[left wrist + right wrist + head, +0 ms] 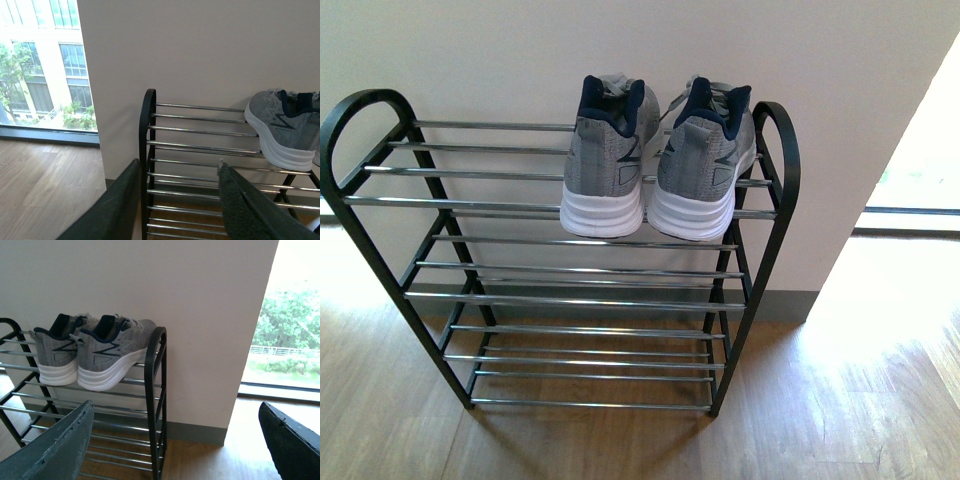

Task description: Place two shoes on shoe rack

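Observation:
Two grey knit shoes with white soles and navy lining stand side by side, heels toward me, on the right end of the top shelf of the shoe rack (pixel 380 270): the left one (pixel 605 160) and the right one (pixel 705 165). The right wrist view shows the same pair (pixel 107 357) on the rack (pixel 155 390). One shoe (pixel 280 125) shows in the left wrist view on the rack (pixel 146 150). My left gripper (pixel 177 172) is open and empty, back from the rack's left end. Just as empty, my right gripper (pixel 175 422) is open, off the rack's right end. Neither arm appears in the front view.
The rack stands on a wood floor (pixel 860 400) against a pale wall (pixel 520 60). Its lower shelves and the left part of the top shelf hold nothing. A bright window opening (pixel 920 150) lies to the right, another window (pixel 40 65) to the left.

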`<state>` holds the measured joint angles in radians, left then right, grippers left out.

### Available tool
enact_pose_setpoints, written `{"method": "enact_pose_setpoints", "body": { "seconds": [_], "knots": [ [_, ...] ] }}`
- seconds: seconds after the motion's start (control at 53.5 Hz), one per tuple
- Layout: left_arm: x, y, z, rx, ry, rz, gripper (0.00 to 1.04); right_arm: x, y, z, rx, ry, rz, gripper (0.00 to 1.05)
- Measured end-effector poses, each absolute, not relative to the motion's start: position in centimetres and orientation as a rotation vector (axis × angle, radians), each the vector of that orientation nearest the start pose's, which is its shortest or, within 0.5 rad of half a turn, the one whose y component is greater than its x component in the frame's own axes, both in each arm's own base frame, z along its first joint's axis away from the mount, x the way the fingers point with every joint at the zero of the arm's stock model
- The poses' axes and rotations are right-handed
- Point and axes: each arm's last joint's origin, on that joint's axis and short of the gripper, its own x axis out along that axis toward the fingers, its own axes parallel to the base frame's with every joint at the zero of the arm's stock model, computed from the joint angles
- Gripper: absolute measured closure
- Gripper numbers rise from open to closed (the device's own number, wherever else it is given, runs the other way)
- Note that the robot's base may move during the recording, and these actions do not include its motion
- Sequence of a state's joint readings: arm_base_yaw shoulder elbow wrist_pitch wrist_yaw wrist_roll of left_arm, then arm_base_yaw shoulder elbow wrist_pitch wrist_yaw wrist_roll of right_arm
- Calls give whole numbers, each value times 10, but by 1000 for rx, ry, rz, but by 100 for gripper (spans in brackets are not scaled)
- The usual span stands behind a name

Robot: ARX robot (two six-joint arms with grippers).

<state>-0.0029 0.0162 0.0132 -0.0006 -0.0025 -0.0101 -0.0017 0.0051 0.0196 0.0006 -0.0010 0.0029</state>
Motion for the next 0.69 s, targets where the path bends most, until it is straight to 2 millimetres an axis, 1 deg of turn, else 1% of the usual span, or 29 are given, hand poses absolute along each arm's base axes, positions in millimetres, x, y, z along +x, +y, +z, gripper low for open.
{"method": "enact_pose_setpoints", "body": {
  "seconds": [0.075, 0.112, 0.168, 0.206, 0.262, 0.336, 0.692],
  "knots": [
    [98, 0, 167, -10, 3, -3, 36, 97, 0, 170, 3, -15, -3, 9],
    [98, 0, 167, -10, 3, -3, 29, 97, 0, 170, 3, -15, -3, 9],
    [98, 0, 167, -10, 3, -3, 21, 97, 0, 170, 3, -15, -2, 9],
    [98, 0, 167, -10, 3, -3, 14, 97, 0, 170, 3, -15, -2, 9],
    [98, 0, 167, -7, 3, -3, 8, 97, 0, 170, 3, -15, -2, 9],
    [98, 0, 167, -7, 3, -3, 10, 97, 0, 170, 3, -15, -2, 9],
    [98, 0, 167, -7, 3, -3, 9, 97, 0, 170, 3, -15, -2, 9]
  ]
}}
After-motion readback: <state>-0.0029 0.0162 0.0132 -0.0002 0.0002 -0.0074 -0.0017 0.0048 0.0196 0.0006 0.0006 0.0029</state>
